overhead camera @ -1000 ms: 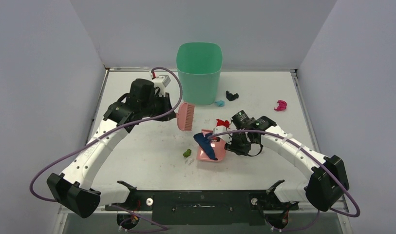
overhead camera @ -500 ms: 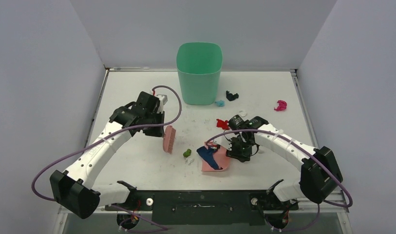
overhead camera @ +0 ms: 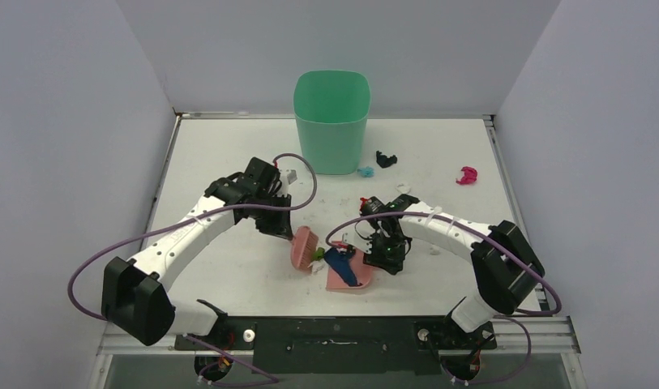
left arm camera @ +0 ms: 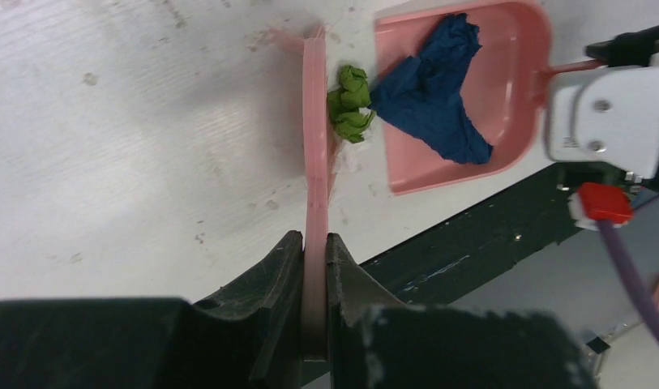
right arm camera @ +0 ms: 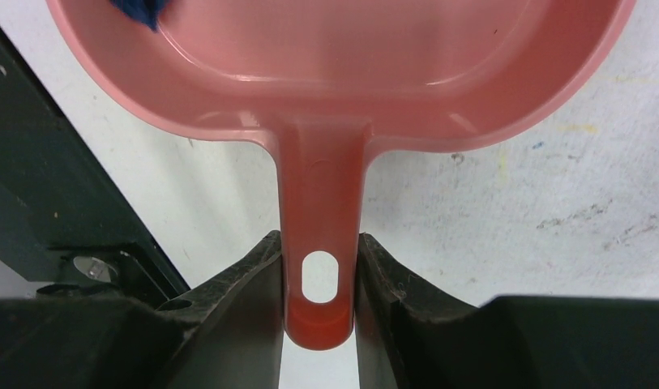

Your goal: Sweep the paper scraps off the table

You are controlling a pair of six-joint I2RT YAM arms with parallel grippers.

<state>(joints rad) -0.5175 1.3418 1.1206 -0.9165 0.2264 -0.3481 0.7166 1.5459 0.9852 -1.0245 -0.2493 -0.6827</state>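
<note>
Left fingers [left arm camera: 279, 267] clamp the brush [left arm camera: 314, 146], right fingers [right arm camera: 257, 279] the dustpan [left arm camera: 512, 73] handle. Green scrap [left arm camera: 350, 101] sits at the dustpan lip, blue scrap [left arm camera: 435, 89] inside. I fear a skewed stroke flicks green past the lip.

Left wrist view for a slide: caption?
The left hand holds the brush against a green scrap beside the dustpan containing a blue scrap.
</note>
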